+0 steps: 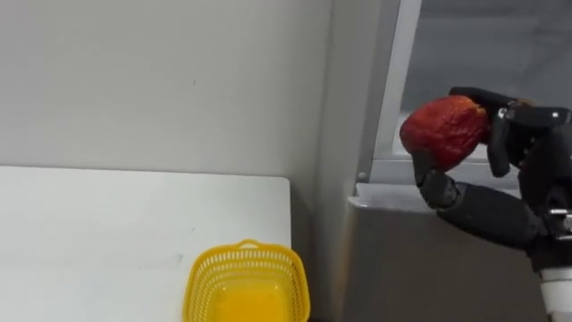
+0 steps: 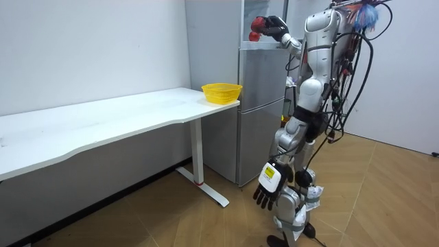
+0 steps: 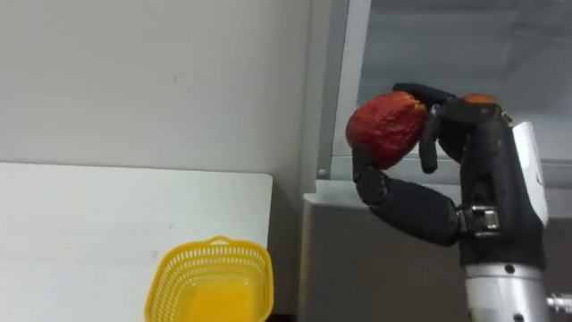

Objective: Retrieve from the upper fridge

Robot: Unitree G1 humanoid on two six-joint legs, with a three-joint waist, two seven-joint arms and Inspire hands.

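- Left eye view: the right hand (image 1: 536,143) was raised at the right, with its fingers curled over the top of a red, wrinkled fruit (image 1: 444,131) and its thumb hooked under it.
- The fruit was held in the air in front of the pale frame of the upper fridge (image 1: 420,259), just above the ledge where the grey lower door began. I could see no writing on it.
- Down to the left, a yellow basket (image 1: 248,284) stood at the near right corner of the white table (image 1: 107,233), well apart from the hand. The plain wall (image 1: 161,80) ran behind them.
- Room view: the robot stood upright on the wooden floor, close to the fridge on the room view's right. Its right arm reached up and forward, so the fruit was at the height of the upper compartment.
- The left hand (image 2: 269,185) hung low by the thigh, fingers loose and pointing down, holding nothing. The label on its back was too small to read.
- The basket sat on the table end that butted against the fridge.
- Right eye view: the fingers and thumb wrapped the fruit from above and below. Nothing stood between the fruit and the basket below.
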